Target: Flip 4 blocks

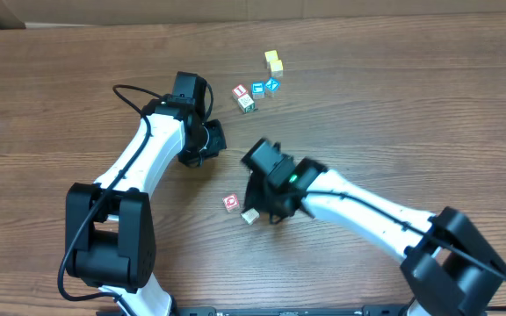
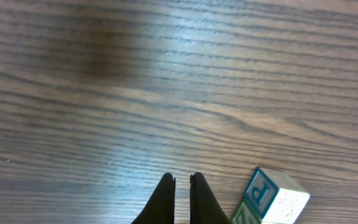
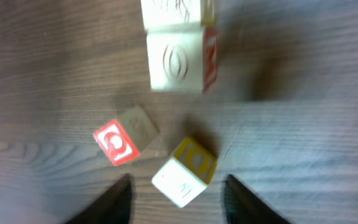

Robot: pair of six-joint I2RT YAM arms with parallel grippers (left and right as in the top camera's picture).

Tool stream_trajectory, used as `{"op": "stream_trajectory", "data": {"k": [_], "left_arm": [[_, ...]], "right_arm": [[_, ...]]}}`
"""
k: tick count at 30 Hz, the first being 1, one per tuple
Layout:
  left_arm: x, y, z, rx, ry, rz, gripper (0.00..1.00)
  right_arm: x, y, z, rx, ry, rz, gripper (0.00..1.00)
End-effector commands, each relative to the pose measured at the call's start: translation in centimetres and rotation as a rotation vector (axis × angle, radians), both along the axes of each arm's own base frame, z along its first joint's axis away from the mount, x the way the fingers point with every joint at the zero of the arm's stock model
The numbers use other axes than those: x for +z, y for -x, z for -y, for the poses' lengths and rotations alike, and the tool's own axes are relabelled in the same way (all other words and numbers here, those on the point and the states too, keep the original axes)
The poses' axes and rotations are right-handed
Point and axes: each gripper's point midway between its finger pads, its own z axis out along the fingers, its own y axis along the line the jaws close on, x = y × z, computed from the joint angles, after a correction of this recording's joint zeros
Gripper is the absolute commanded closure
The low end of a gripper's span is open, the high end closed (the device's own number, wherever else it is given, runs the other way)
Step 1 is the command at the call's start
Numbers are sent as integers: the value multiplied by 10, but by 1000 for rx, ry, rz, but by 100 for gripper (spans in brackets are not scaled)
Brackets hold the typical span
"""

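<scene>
The right pincer (image 3: 178, 186) stands released, partly open, straddling a pale block (image 3: 185, 169) on the surface (image 3: 303, 124) without touching it; the left pincer (image 2: 180, 185) is clenched on nothing.

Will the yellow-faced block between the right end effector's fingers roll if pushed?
Probably not: the yellow-faced block is a cube, likelier to slide or tip. Looks wooden: likely light, rigid. It sits skewed to the right end effector; closing may twist it.
</scene>
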Motion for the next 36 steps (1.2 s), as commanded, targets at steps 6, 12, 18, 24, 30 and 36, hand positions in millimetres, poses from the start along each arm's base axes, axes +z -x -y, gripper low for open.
{"op": "stream_trajectory", "data": {"k": [6,12,18,24,30,36], "left_arm": [[2,9,-9,15,-49,-25,96],[2,10,-9,-8,-54,-30,96],[2,10,-9,-8,-54,-30,96],[1,12,-9,-8,-55,-36,95],[1,12,-9,-7,-55,-38,95],[1,12,-9,-7,-55,-37,95]], "right_arm": [[-17,4,-4,-207,133,115,46],[-35,5,-4,-223,161,94,51],[-40,3,-7,-223,157,97,68],[-38,-8,-3,-191,169,139,73],[-37,-26,8,-167,186,165,73],[-33,-36,1,-76,172,222,72]]}}
